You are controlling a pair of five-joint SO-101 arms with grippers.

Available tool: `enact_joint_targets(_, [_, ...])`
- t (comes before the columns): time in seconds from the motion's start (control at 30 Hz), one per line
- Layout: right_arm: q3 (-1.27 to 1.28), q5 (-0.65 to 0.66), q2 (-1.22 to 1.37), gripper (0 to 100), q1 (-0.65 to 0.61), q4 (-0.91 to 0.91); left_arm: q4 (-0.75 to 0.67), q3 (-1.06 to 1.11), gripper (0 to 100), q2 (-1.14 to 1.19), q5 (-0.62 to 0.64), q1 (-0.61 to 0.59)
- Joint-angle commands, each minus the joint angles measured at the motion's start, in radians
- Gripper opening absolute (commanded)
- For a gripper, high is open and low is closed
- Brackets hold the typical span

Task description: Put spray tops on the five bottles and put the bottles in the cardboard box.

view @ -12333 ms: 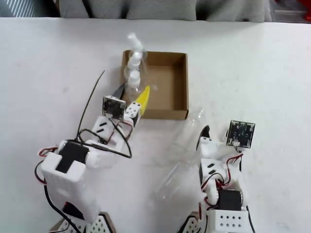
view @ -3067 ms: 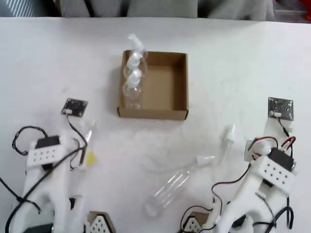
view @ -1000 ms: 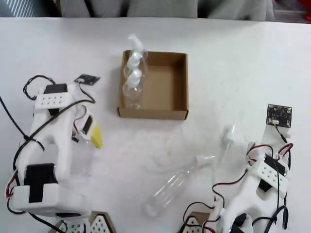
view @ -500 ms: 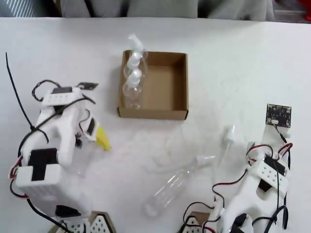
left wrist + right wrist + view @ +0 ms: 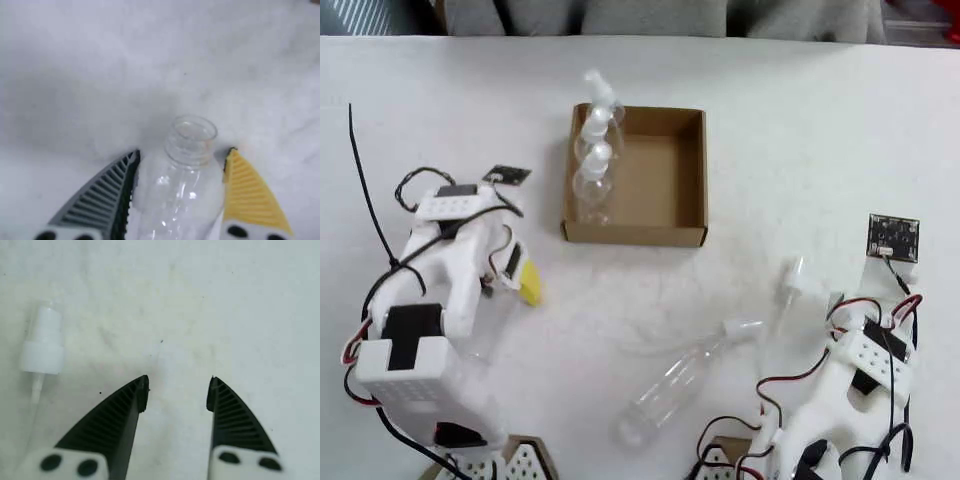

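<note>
**Me:** Fingers [image 5: 100, 200] of my left gripper [image 5: 183, 151] were pinching an uncapped bottle [image 5: 189, 137] just below its neck, over the table [image 5: 820, 120] left of the cardboard box [image 5: 635, 236].

**Colleague:** And the right side?

**Me:** My right gripper [image 5: 178, 381] hung over the table's right part with fingers [image 5: 112, 427] spread, a loose spray top [image 5: 42, 347] lying just beside it.

**Colleague:** What crowded the box?

**Me:** A row of capped bottles [image 5: 592, 160] stood along its left wall, and bare cardboard floor showed toward its right wall. A lone bottle [image 5: 670, 385], top on, lay on its side between my arms, near the front edge.
</note>
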Motion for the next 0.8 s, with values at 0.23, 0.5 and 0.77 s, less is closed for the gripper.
enact_joint_targets(0.23, [-0.015,0.011,-0.001,17.0,-0.004,-0.018,-0.034,-0.058,27,-0.015,0.086,-0.021])
enact_joint_targets(0.5, [-0.015,0.011,-0.001,17.0,-0.005,-0.018,-0.071,-0.086,33,-0.015,0.356,-0.056])
enact_joint_targets(0.77, [-0.015,0.011,-0.001,17.0,-0.004,-0.019,-0.137,-0.078,27,-0.044,0.385,-0.064])
